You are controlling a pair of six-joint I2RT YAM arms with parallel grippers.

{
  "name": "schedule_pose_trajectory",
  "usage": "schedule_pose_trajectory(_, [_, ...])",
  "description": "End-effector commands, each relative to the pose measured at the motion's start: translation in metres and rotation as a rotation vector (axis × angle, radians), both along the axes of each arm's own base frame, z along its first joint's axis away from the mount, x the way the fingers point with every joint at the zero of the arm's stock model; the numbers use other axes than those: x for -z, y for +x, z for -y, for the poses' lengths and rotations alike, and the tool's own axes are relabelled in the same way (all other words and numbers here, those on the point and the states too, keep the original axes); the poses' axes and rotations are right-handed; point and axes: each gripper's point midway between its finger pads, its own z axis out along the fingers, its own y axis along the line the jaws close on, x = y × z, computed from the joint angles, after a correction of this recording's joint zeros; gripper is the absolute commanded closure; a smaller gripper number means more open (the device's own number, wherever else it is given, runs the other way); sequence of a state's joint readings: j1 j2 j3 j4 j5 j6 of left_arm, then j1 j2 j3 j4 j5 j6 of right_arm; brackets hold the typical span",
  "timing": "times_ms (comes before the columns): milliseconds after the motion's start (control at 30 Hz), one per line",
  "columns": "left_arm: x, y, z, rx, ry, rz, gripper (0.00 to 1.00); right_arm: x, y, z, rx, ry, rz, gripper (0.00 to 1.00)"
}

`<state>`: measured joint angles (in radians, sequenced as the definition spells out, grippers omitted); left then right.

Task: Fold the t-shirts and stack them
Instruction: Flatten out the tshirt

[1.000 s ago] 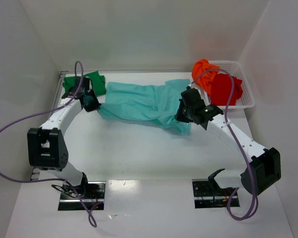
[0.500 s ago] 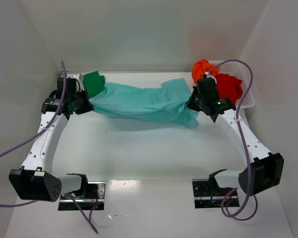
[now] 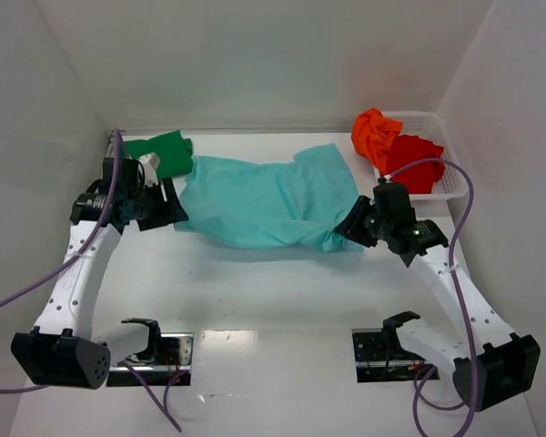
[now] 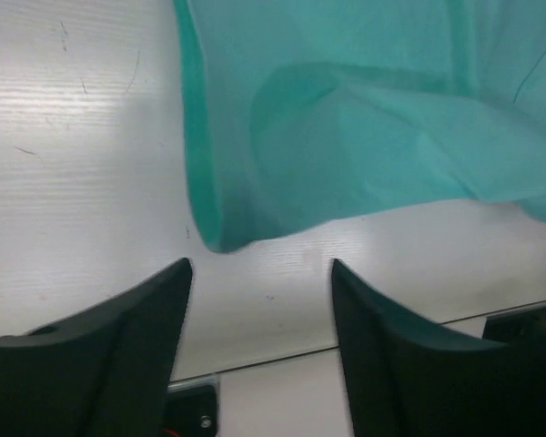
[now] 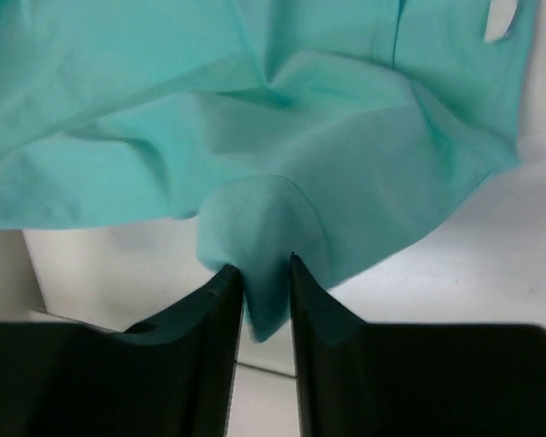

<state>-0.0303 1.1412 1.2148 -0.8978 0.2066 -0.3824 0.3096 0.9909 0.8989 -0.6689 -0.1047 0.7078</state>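
Broadly, the white table [image 3: 255,291] is bare along its near half, with open room between the two arm bases. White walls [image 3: 255,64] close it in at the back and on both sides. The teal shirt [image 3: 264,200] lies spread and rumpled across the middle, its near edge wavy. At the back right corner stands the basket [image 3: 457,177], which holds the red shirt [image 3: 414,164], and the orange shirt [image 3: 375,132] is heaped over its left rim. The green shirt [image 3: 164,153] lies in the back left corner, just beside the teal one. The left gripper [image 4: 259,269] is high over the table with its jaws well apart and nothing between them, the teal hem just ahead. The right gripper [image 5: 267,269] has its jaws close together, with a tuck of teal cloth between them.
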Motion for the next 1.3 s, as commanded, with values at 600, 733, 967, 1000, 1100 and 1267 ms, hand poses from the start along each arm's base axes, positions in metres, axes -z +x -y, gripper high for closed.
schedule_pose_trajectory(600, [-0.014,0.113,-0.012,-0.132,0.059,0.177,0.04,-0.036,0.121,-0.010,-0.002,-0.155,0.170,0.00])
schedule_pose_trajectory(733, [0.006,0.161,-0.024,-0.173,0.071,0.191,0.04,-0.014,0.162,-0.005,0.038,-0.251,0.158,0.00])
schedule_pose_trajectory(967, [0.063,0.224,-0.037,-0.181,0.109,0.137,0.07,0.006,0.228,0.014,0.108,-0.284,0.158,0.00])
schedule_pose_trajectory(1000, [0.068,0.231,-0.037,-0.181,0.109,0.136,0.07,0.009,0.235,0.019,0.110,-0.295,0.155,0.00])
schedule_pose_trajectory(1100, [0.097,0.244,-0.038,-0.171,0.120,0.086,0.07,0.024,0.255,0.021,0.108,-0.346,0.133,0.00])
schedule_pose_trajectory(1267, [0.113,0.271,-0.035,-0.168,0.077,0.089,0.08,0.043,0.280,0.028,0.117,-0.374,0.115,0.00])
